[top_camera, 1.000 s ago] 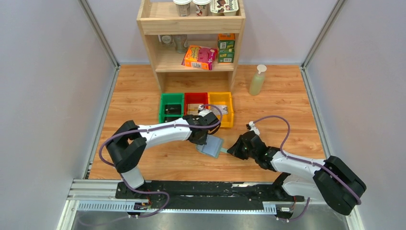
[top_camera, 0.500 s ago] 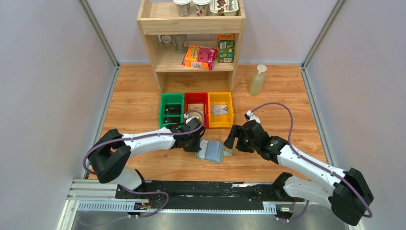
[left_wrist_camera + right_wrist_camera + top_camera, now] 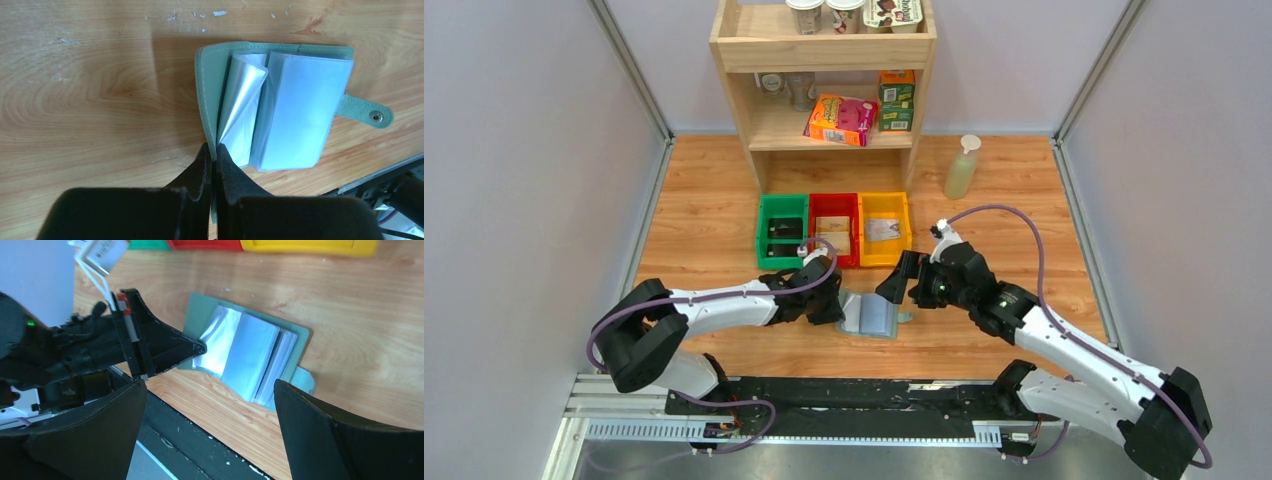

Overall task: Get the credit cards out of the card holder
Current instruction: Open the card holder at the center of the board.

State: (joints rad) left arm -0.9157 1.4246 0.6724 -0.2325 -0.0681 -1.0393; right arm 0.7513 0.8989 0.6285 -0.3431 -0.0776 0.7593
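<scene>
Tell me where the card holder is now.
Top view: the card holder lies open at centre, just nearer than the yellow bin, its left edge pinched by the left gripper.

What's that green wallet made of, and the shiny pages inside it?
The card holder cover looks like soft, matte leather or suede, maybe fake: it has a fuzzy tab and a stitched edge. The sleeves look like thin glossy plastic: they shine and curl.

- From high above the near edge, we look down over the whole light wooden surface (image 3: 714, 200), far off.
- Our left wrist view sits close, looking straight down past the left tool (image 3: 214, 150).
- Our right wrist view, also close, looks down aslant past the right tool (image 3: 210, 382); all three share the grey-green folding card holder (image 3: 871, 316).
</scene>
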